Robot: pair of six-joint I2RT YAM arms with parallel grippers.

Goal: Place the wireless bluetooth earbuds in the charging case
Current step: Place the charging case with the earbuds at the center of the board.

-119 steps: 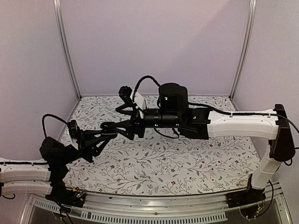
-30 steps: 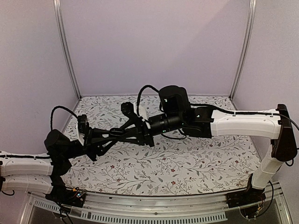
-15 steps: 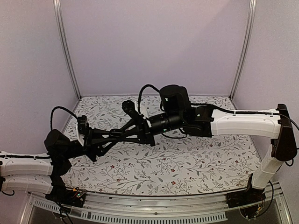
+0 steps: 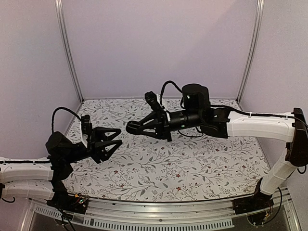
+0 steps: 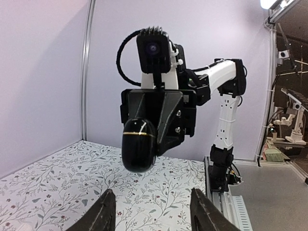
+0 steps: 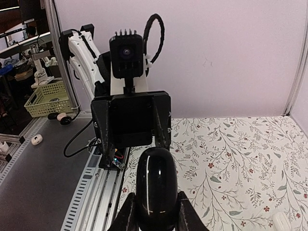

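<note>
The charging case (image 5: 138,151) is a glossy black pebble with a thin gold seam, and it looks closed. My right gripper (image 6: 155,211) is shut on it and holds it in the air, tip toward the left arm; the case (image 6: 156,185) fills the gap between the fingers. In the top view the case (image 4: 131,128) hangs above the table's left half. My left gripper (image 4: 117,137) faces it from a short gap away, open with nothing between its fingers (image 5: 107,209). The earbuds are out of view.
The floral tablecloth (image 4: 192,168) covers the table. A small white rounded object (image 6: 281,222) lies on the cloth at the bottom right of the right wrist view. Purple walls and metal posts (image 4: 67,53) enclose the space. The aluminium rail (image 4: 159,211) runs along the near edge.
The two grippers were together at the case. The left gripper has opened; the right gripper has moved to the right with the case.
</note>
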